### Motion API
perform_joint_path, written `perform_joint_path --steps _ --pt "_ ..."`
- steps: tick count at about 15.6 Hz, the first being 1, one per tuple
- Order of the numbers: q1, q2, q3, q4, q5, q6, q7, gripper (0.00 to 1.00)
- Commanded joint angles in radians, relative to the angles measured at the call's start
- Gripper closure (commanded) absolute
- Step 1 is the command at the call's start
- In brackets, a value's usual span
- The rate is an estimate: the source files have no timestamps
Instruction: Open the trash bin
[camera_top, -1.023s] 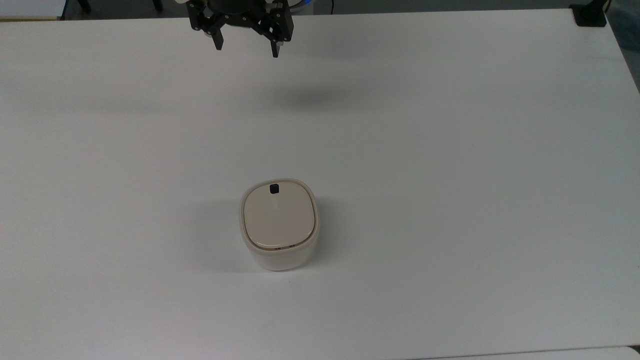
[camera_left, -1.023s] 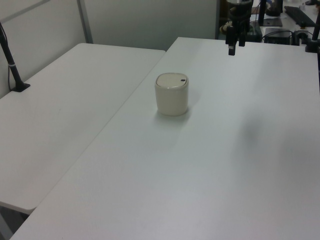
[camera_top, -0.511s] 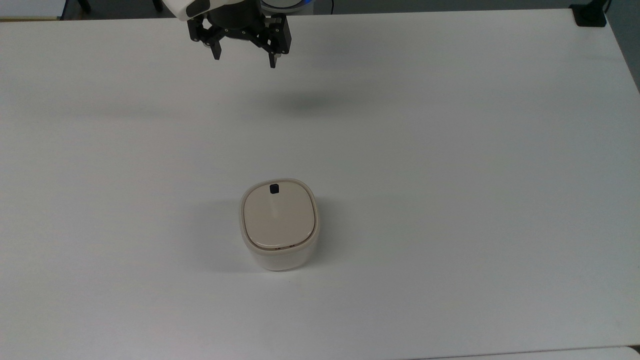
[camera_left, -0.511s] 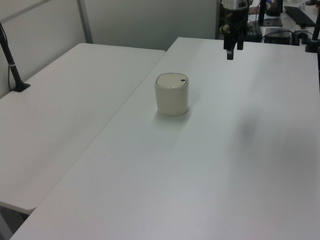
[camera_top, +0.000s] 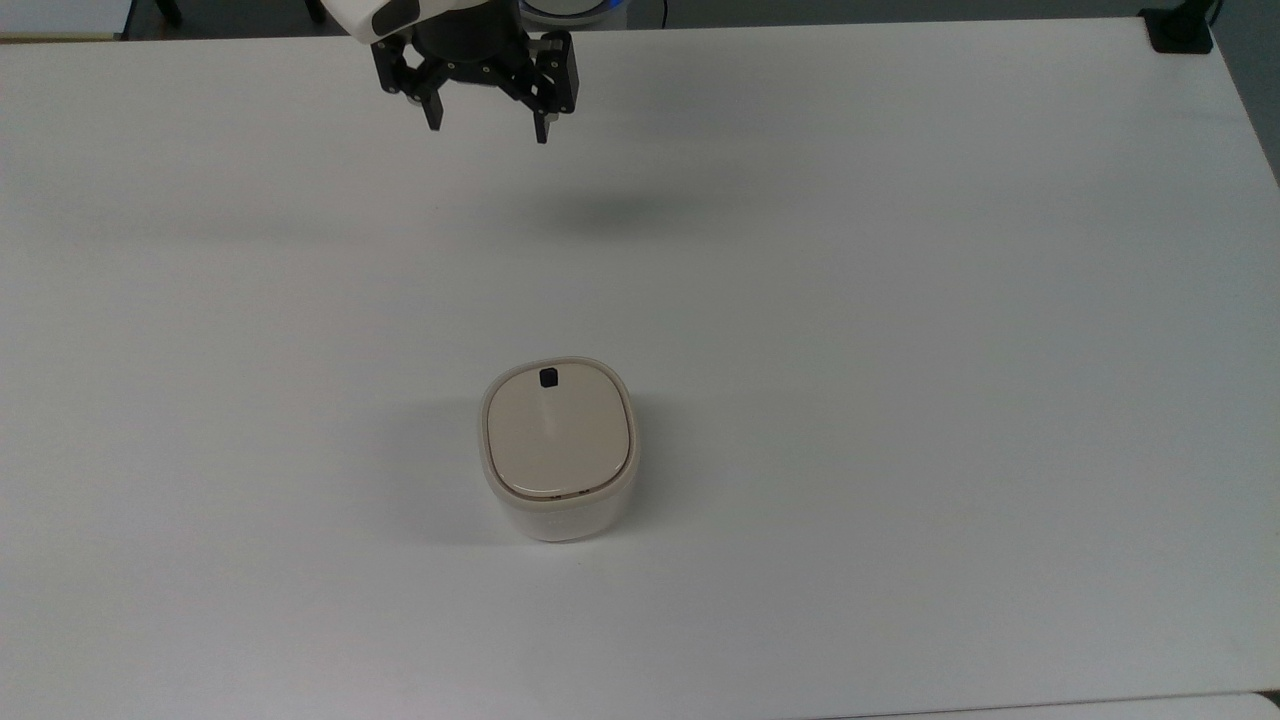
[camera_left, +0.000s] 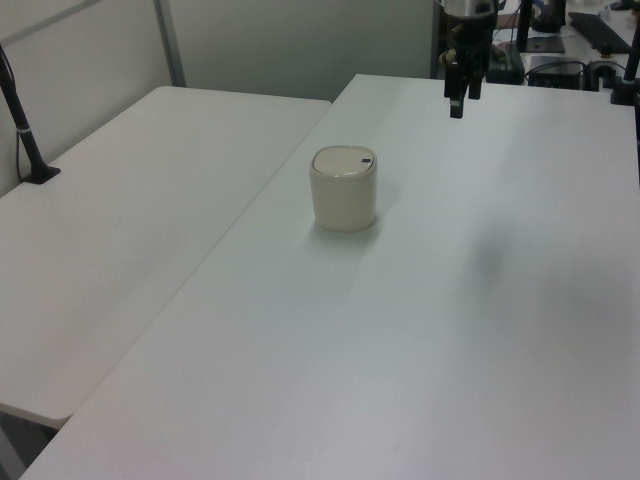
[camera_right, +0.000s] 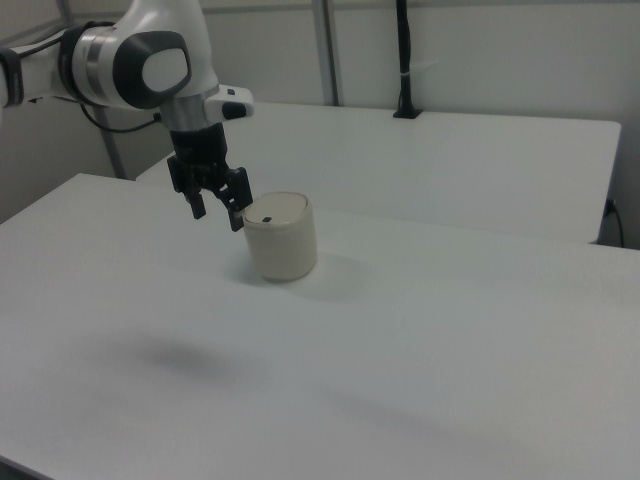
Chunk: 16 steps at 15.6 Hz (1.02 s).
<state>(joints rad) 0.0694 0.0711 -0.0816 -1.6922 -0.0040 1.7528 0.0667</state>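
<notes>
The trash bin (camera_top: 558, 450) is a small cream-white tub with a flat beige lid, standing near the middle of the white table (camera_top: 900, 300). Its lid lies flat and shut, with a small black square button (camera_top: 548, 377) at the edge facing the arm. The same trash bin (camera_left: 344, 188) (camera_right: 281, 236) stands upright in the side views. My gripper (camera_top: 487, 125) hangs open in the air over the table's far part, well apart from the bin, fingers pointing down and holding nothing. In the side views, too, the gripper (camera_left: 457, 100) (camera_right: 217, 214) hangs above the table.
A second white table (camera_left: 130, 220) stands beside this one, with a black post (camera_left: 25, 130) clamped at its edge. A black clamp (camera_top: 1178, 30) sits on the table corner at the top view's upper right. Broad bare tabletop surrounds the bin.
The gripper has come a little lower and slightly nearer the bin, staying open. The bin has not moved.
</notes>
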Motion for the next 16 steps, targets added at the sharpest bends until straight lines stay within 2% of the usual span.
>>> perform_joint_path --steps 1,3,6,14,16 --pt "-0.006 0.013 -0.001 0.013 0.009 0.051 -0.146 0.84" --pt "-0.006 0.026 -0.001 0.026 0.030 0.123 -0.156 1.00" --pt "0.000 0.088 0.005 0.054 0.081 0.268 -0.154 1.00" --pt "0.036 0.343 0.011 0.173 0.067 0.559 -0.050 1.00" --pt "0.036 0.374 0.011 0.177 0.064 0.600 -0.053 1.00"
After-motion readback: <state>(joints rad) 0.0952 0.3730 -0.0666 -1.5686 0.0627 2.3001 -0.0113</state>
